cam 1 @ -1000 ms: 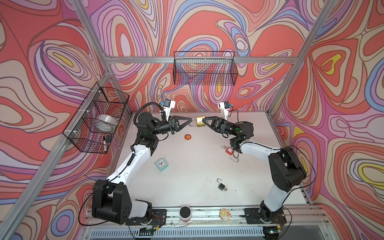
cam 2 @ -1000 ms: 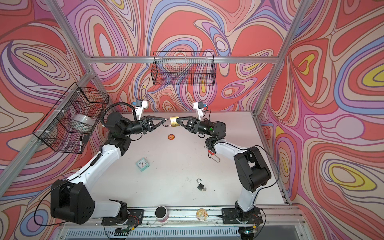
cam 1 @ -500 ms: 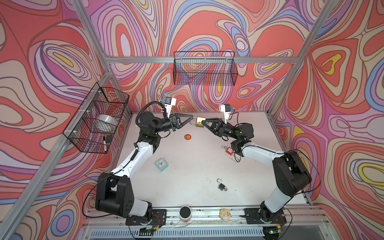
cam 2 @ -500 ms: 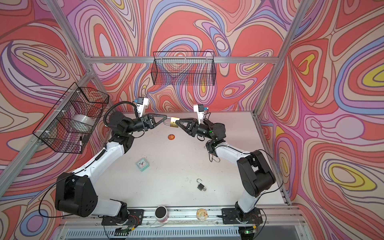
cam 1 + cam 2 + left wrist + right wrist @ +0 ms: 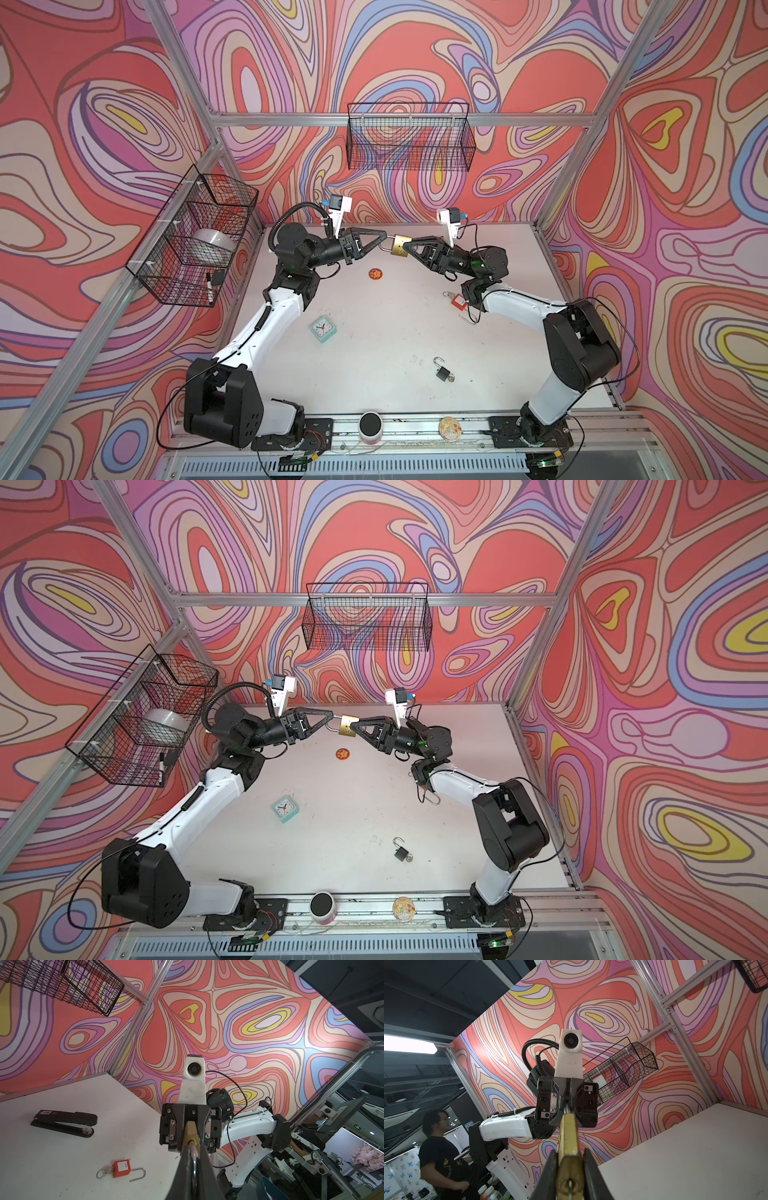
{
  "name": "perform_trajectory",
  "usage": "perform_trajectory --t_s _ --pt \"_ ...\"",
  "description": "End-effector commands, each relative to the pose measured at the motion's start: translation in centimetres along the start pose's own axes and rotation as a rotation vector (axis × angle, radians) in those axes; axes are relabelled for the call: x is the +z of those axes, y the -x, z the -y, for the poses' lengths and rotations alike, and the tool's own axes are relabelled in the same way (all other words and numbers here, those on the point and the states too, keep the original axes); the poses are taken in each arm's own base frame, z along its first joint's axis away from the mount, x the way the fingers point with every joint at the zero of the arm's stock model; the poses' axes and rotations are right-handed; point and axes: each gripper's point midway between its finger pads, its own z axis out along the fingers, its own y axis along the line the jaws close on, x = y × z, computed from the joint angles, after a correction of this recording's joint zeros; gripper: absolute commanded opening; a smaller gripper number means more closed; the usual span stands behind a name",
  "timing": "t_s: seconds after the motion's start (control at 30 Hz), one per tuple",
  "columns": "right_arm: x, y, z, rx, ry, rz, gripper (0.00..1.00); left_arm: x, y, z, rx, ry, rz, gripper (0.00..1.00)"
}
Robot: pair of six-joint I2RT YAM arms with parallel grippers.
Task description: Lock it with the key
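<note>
A brass padlock (image 5: pixel 399 242) (image 5: pixel 347 727) hangs in the air over the back of the table (image 5: pixel 513 253), held between both grippers. My right gripper (image 5: pixel 406 246) (image 5: pixel 569 1160) is shut on its brass body (image 5: pixel 568 1138). A thin silvery sliver, seemingly the key (image 5: pixel 570 1185), sits in the keyhole between the right fingers (image 5: pixel 550 1174). My left gripper (image 5: pixel 382 240) (image 5: pixel 192 1148) is shut on the padlock's steel shackle (image 5: pixel 194 1154), with the brass body (image 5: pixel 190 1131) just beyond. I cannot tell whether the shackle is pushed home.
On the table lie an orange padlock (image 5: pixel 458 300) (image 5: pixel 121 1168) with its shackle open, a black open padlock (image 5: pixel 444 372), a teal clock (image 5: pixel 323 328), a red disc (image 5: pixel 376 273) and a black stapler (image 5: pixel 64 1122). Wire baskets (image 5: pixel 409 139) (image 5: pixel 195 237) hang on the walls.
Both arms have shifted their pose slightly while the padlock stays held between them at about the same spot. Both grips are unchanged.
</note>
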Motion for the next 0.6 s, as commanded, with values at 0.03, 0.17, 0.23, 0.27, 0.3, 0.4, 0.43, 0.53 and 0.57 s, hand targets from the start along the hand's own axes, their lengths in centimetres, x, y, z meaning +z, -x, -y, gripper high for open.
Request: perform_trajectory --t_s 0.03,0.17,0.23,0.27,0.3,0.4,0.43,0.53,0.57 --pt "3.5 -2.1 -1.1 0.025 0.062 -0.064 0.00 2.7 -3.2 2.0 -0.007 -0.093 -0.088 0.00" --pt "4.2 -1.9 -0.8 0.061 0.138 0.000 0.00 3.1 -3.5 1.7 -0.048 -0.121 -0.041 0.00" --pt "3.8 -2.0 -0.6 0.058 0.112 -0.025 0.00 2.9 -4.1 1.5 -0.045 -0.087 -0.067 0.00" --pt "4.0 -2.2 -0.5 0.051 0.096 -0.054 0.00 2.8 -4.5 1.3 -0.043 -0.069 -0.088 0.00" --pt "4.1 -2.1 -0.6 0.045 0.093 -0.066 0.00 2.9 -4.5 1.3 -0.038 -0.067 -0.096 0.00" --pt "3.7 -1.1 -1.2 0.041 0.120 -0.060 0.00 3.1 -4.2 1.7 -0.058 -0.110 -0.087 0.00" --pt "3.3 -0.5 -1.2 0.041 0.121 -0.046 0.00 3.1 -4.2 1.7 -0.057 -0.112 -0.088 0.00" --pt "2.2 0.2 -1.2 0.044 0.117 -0.029 0.00 3.2 -4.5 1.8 -0.050 -0.095 -0.107 0.00" --pt "2.4 0.1 -0.7 0.044 0.099 -0.031 0.00 3.7 -5.2 1.6 -0.052 -0.083 -0.121 0.00"
